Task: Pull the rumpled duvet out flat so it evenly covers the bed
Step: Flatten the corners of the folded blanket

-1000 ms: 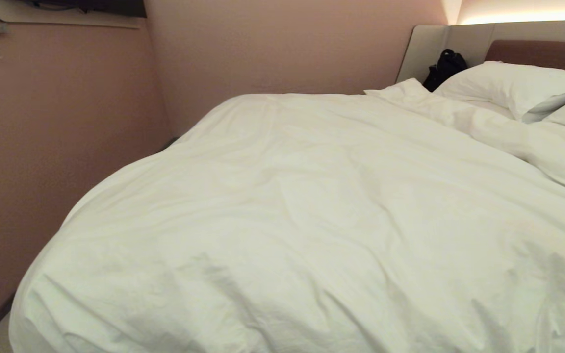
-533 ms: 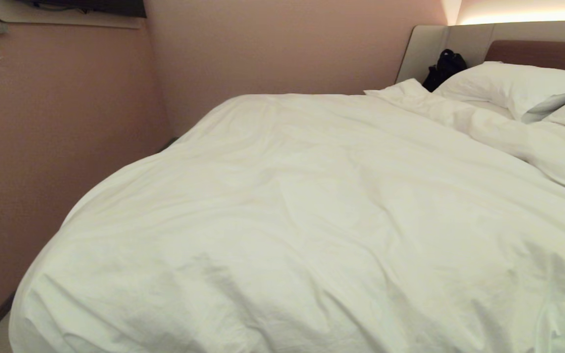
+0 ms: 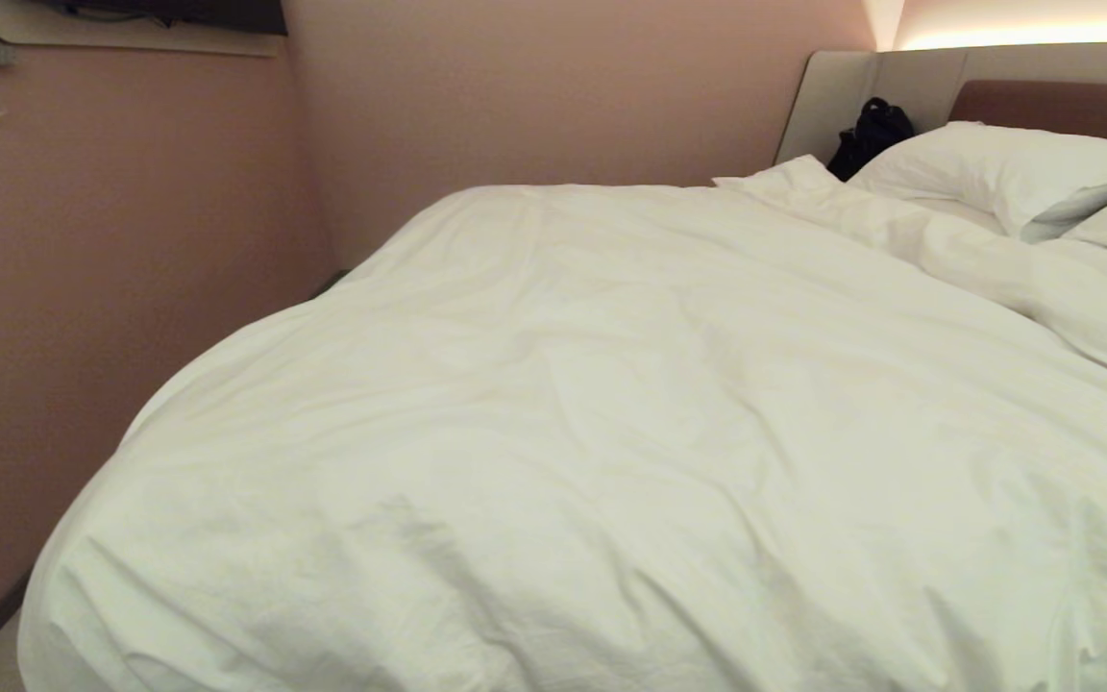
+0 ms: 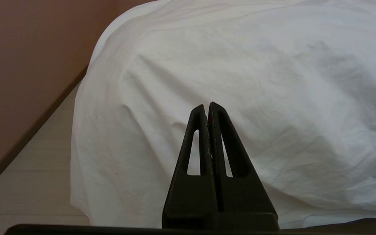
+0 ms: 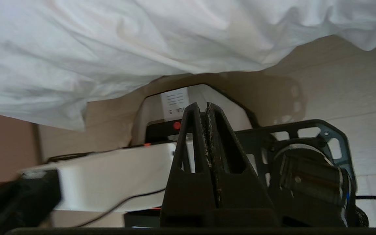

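Lower right of head view: duvet (image 3: 611, 432) edge is shifting slightly vs earlier frames; rest unchanged. It's lying puffy over the bed (image 3: 1053, 96), filling mid-frame. Soft, light, bulky, prob. slippery: best grabbing a hem fold. Left pincer (image 4: 207, 107) clenched, empty; right pincer (image 5: 204, 107) ditto, below hem.

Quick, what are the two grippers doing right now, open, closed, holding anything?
Left gripper: closed, empty, pointing at the duvet hanging over the bed's edge.
Right gripper: closed, empty, down by the robot's own base, below the duvet's hem.
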